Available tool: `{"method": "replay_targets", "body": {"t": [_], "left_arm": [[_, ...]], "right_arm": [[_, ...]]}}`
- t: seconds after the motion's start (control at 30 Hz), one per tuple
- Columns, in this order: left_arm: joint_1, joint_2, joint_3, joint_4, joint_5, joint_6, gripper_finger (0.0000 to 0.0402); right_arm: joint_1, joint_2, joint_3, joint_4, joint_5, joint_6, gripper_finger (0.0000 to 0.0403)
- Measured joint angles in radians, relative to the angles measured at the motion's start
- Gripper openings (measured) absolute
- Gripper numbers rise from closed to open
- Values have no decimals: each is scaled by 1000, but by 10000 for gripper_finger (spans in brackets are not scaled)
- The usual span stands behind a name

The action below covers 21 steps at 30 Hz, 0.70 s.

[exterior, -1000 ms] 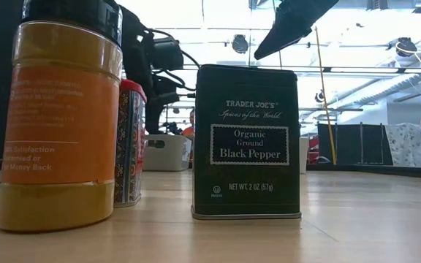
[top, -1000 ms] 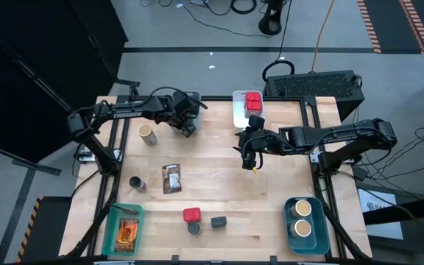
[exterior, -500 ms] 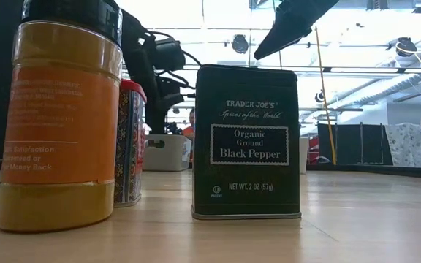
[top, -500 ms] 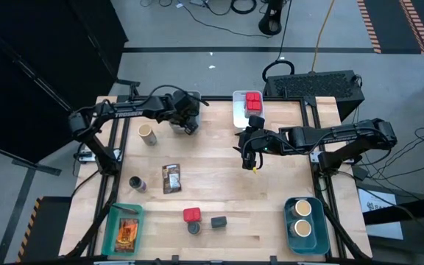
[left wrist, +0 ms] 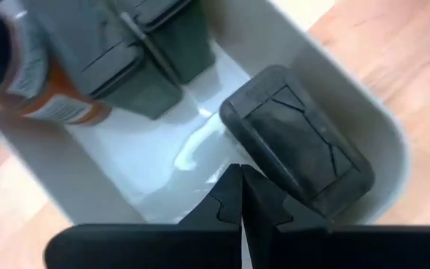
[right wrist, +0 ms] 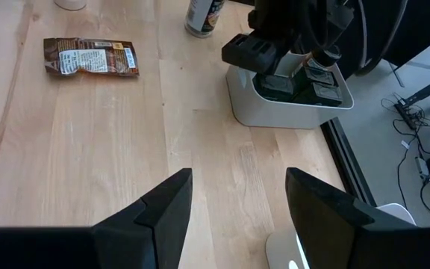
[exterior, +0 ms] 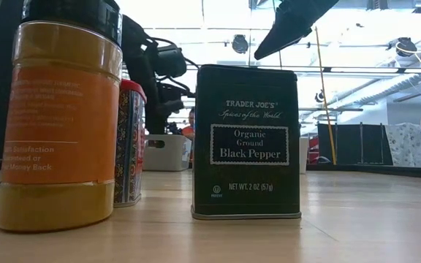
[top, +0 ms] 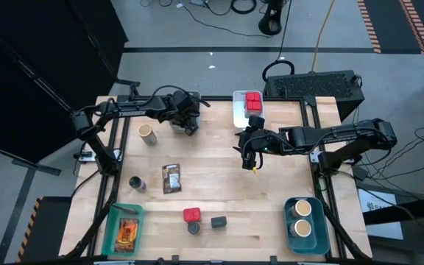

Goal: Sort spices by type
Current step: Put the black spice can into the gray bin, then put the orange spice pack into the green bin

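My left gripper (left wrist: 241,196) is shut and points down into a pale bin (left wrist: 364,127) at the table's far edge (top: 194,96). In that bin are several dark tins (left wrist: 297,153) and an orange-labelled jar (left wrist: 21,75). My right gripper (right wrist: 237,217) hangs open over the table's middle (top: 252,158), holding nothing. Loose on the table are a tan-topped jar (top: 147,134), a brown packet (top: 171,178), a dark jar (top: 137,183), a red tin (top: 191,215), another dark jar (top: 194,228) and a dark tin (top: 218,221). My left gripper's shut fingertips (left wrist: 234,187) stand right beside the near corner (left wrist: 254,153) of a dark tin that stands upright in the bin. The fingers come from above, slanting down. Whether they touch the tin I cannot tell.
A white bin (top: 238,116) with red tins stands at the far edge. A teal bin (top: 112,221) at the near left holds a packet, and a blue bin (top: 304,235) at the near right holds two tan-topped jars. Bare wood lies between the arms.
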Motion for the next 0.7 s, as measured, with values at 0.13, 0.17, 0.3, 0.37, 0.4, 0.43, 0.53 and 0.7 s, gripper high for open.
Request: {"method": "replay_targets", "body": {"t": [0.13, 0.17, 0.3, 0.37, 0.4, 0.43, 0.53, 0.7], "left_arm": [[0, 0, 0, 38, 53, 19, 3], [0, 0, 0, 45, 63, 21, 3], [0, 0, 0, 55, 71, 19, 3], [0, 0, 0, 41, 66, 16, 3], [0, 0, 0, 35, 64, 5, 3], [0, 0, 0, 29, 63, -3, 4], [0, 0, 0, 5, 58, -7, 5], [-3, -23, 0, -17, 21, -10, 5]], "right_arm": [[0, 0, 0, 0, 0, 0, 199], [0, 0, 0, 0, 0, 0, 199], [0, 0, 0, 0, 0, 0, 199], [0, 0, 0, 0, 0, 0, 199], [0, 0, 0, 0, 0, 0, 199], [0, 0, 0, 0, 0, 0, 199], [0, 0, 0, 0, 0, 0, 199], [0, 0, 0, 0, 2, 0, 199]]}}
